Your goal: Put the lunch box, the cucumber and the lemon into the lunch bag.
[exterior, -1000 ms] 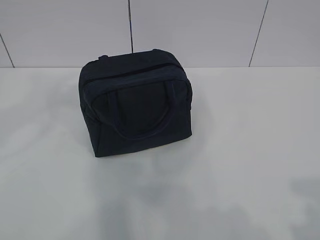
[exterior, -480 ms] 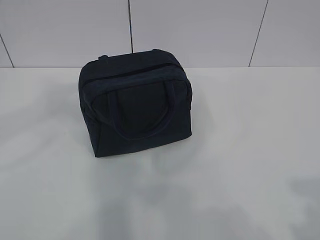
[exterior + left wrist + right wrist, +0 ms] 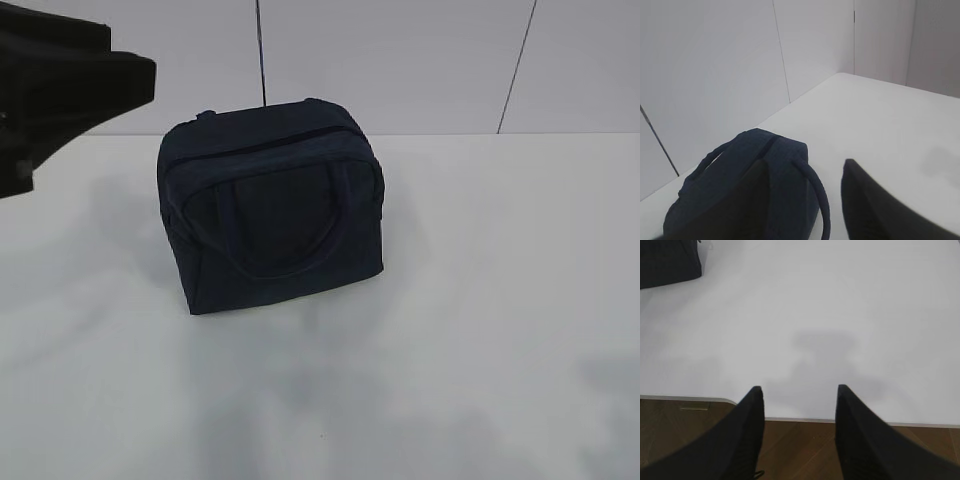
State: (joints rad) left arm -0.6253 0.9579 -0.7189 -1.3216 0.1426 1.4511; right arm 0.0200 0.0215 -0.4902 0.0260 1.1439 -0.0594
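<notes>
The lunch bag (image 3: 270,205) is a boxy dark navy fabric bag standing zipped shut on the white table, with a loop handle lying against its front. In the left wrist view my left gripper (image 3: 805,162) is open and nearly level off to the side of the lunch bag (image 3: 785,165), one finger in front of the fabric and the other in front of bare table. My left arm (image 3: 60,80) shows as a dark shape at the upper left, apart from the bag. My right gripper (image 3: 799,388) is open and empty over the table's front edge. A corner of the lunch bag (image 3: 667,260) shows far ahead of it. The lunch box, cucumber and lemon are out of view.
The white table (image 3: 480,300) runs back to a white panelled wall (image 3: 400,60). In the right wrist view the table's front edge (image 3: 790,418) borders a brown wooden floor (image 3: 800,450).
My left arm has come into the exterior view at the upper left, where nothing showed before. The lunch bag has not moved.
</notes>
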